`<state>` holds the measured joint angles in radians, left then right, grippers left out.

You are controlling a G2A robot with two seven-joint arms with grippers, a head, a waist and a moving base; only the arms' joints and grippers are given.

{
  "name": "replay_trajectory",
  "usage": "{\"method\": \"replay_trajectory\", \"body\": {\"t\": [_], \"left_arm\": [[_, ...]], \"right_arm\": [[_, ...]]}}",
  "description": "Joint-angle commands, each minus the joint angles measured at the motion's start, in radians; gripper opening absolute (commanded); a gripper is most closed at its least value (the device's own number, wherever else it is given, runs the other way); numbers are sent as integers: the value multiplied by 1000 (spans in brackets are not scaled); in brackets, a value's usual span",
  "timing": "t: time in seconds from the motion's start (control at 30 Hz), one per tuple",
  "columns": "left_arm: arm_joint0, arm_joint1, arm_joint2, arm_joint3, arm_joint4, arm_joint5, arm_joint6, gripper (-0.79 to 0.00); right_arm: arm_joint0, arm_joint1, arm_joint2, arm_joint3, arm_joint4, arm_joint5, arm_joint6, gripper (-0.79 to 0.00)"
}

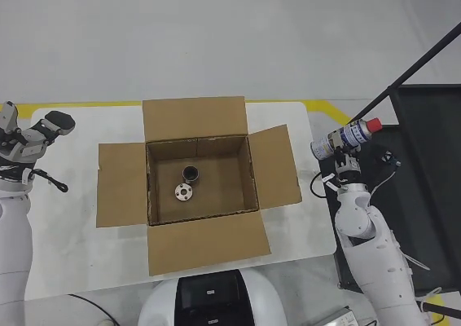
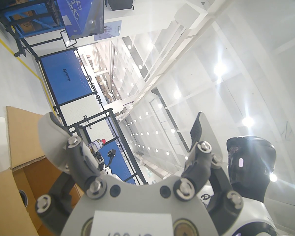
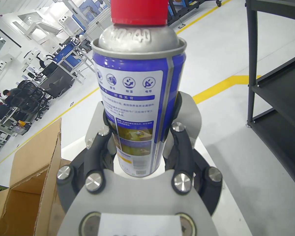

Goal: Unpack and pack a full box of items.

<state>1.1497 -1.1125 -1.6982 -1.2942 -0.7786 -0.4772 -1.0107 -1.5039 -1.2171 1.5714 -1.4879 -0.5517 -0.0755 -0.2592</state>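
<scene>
An open cardboard box [image 1: 198,174] stands mid-table with its flaps spread; a dark cup-like part [image 1: 191,173] and a round metal flange [image 1: 183,192] lie on its floor. My right gripper [image 1: 345,151] is off the table's right edge, shut on a blue spray can [image 1: 344,138] with a red cap; the spray can [image 3: 140,94] stands between the fingers [image 3: 180,114] in the right wrist view. My left gripper [image 1: 51,124] is raised at the table's far left, open and holding nothing; its spread fingers [image 2: 52,133] point upward at the ceiling. The box [image 2: 17,163] shows beside them.
A black metal shelf rack [image 1: 442,155] stands just right of the table, close to the right arm. The white table [image 1: 84,122] has bare surface left of the box. A yellow floor line [image 1: 328,107] runs behind the table.
</scene>
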Motion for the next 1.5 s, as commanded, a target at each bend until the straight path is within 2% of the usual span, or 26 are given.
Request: {"method": "replay_trajectory", "body": {"t": [0.0,0.23,0.3,0.47,0.63,0.8,1.0,1.47], "left_arm": [[0,0,0,0,0,0,0,0],[0,0,0,0,0,0,0,0],[0,0,0,0,0,0,0,0],[0,0,0,0,0,0,0,0],[0,0,0,0,0,0,0,0],[0,0,0,0,0,0,0,0],[0,0,0,0,0,0,0,0],[0,0,0,0,0,0,0,0]], "right_arm": [[0,0,0,0,0,0,0,-785],[29,-2,-26,32,-48,22,20,-785],[79,-10,-64,92,-76,38,-2,-785],[241,-38,-178,344,-223,128,-187,-785],[372,-69,-244,569,-215,119,-299,-785],[458,-98,-296,742,-229,103,-395,-785],[529,-131,-341,899,-227,73,-482,-785],[645,-194,-407,1125,-268,129,-586,-785]]}}
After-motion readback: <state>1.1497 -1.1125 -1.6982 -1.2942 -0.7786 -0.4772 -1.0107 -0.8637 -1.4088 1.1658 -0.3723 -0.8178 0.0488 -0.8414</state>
